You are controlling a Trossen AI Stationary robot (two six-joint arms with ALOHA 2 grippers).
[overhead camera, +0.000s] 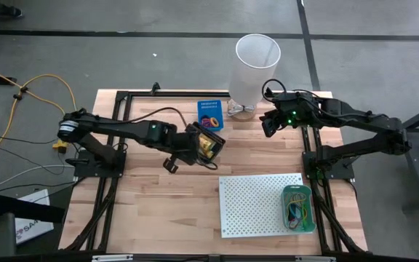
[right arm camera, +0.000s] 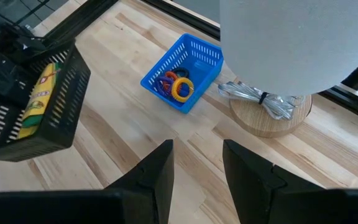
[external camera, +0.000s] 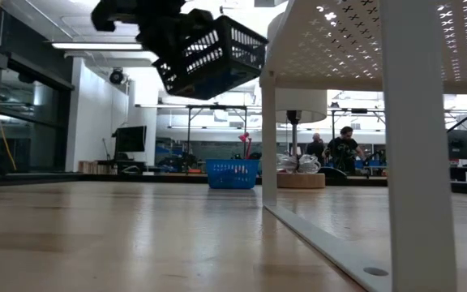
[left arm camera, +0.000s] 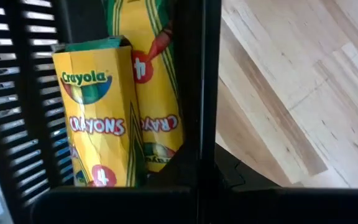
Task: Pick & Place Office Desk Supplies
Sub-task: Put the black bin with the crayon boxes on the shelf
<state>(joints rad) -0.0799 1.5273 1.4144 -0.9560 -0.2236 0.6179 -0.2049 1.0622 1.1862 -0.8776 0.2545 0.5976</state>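
Crayon packs (left arm camera: 101, 118): yellow, red lettering, lying flat in black basket (right arm camera: 39, 112).

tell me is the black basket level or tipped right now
Tipped. The black basket, held off the table by the left tool, hangs tilted in the low view, with the crayon packs inside.

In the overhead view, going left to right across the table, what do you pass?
Left gripper holding the black basket → blue basket → white lamp → right gripper → green tray.
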